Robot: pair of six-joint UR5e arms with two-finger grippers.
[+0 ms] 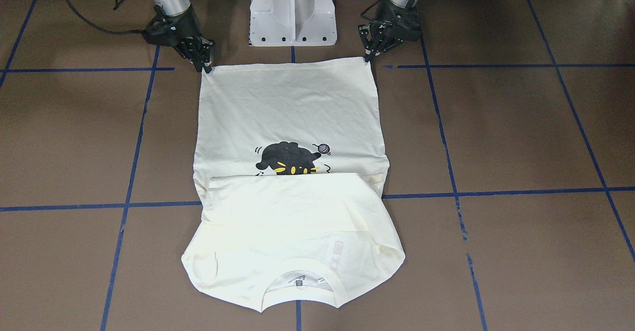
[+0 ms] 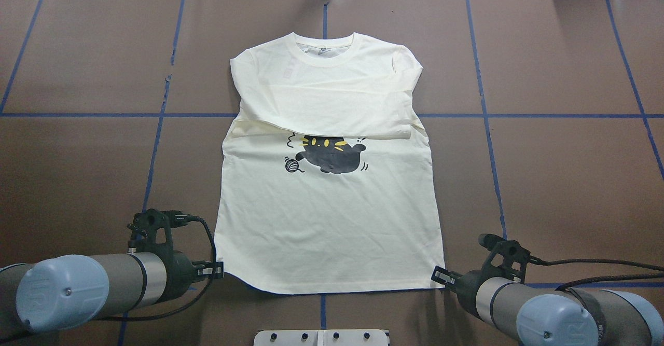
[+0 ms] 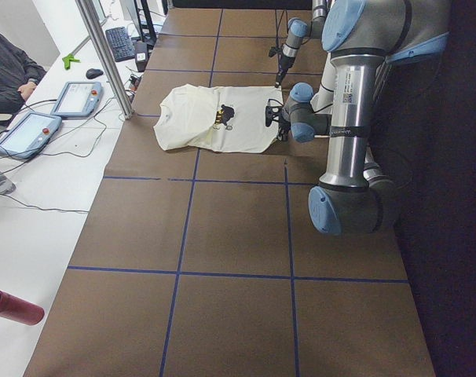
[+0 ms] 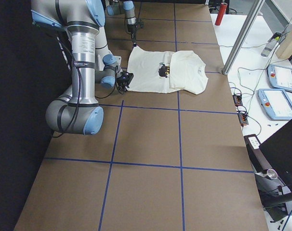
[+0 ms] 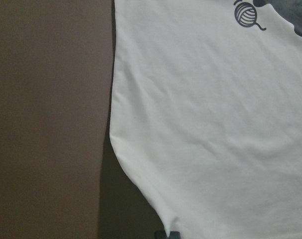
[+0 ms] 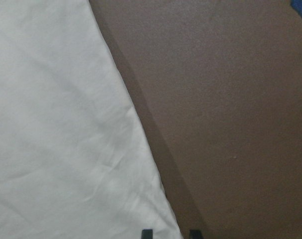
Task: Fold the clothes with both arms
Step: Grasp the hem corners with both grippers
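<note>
Obs.: cream T-shirt (image 2: 332, 221) lies flat near the middle of the brown worktop (image 2: 544, 180), print side up, collar (image 2: 324, 50) at the far edge, hem (image 2: 332, 287) nearest the robot base.

Fold status: a plain cream folded layer (image 2: 321, 107) lies across the chest and covers the top of the cat print (image 2: 332, 156). It looks like the sleeves turned in, though I cannot be sure. The body below it is one spread panel with light creases.

Left tool (image 2: 220, 269): at the hem's left corner. In the wrist view its fingertips (image 5: 169, 234) sit together, with the cloth drawn to a small pucker there. I read it as clamped on the corner.

Right tool (image 2: 437, 277): at the hem's right corner. In its wrist view the fingertips (image 6: 147, 234) stand apart with the corner between them, not yet pinched.

Progress, my judgement: early to middle. First tuck done. Left to do: close the right tool, carry the hem up toward the collar, and perhaps one more fold to make a compact packet.
</note>
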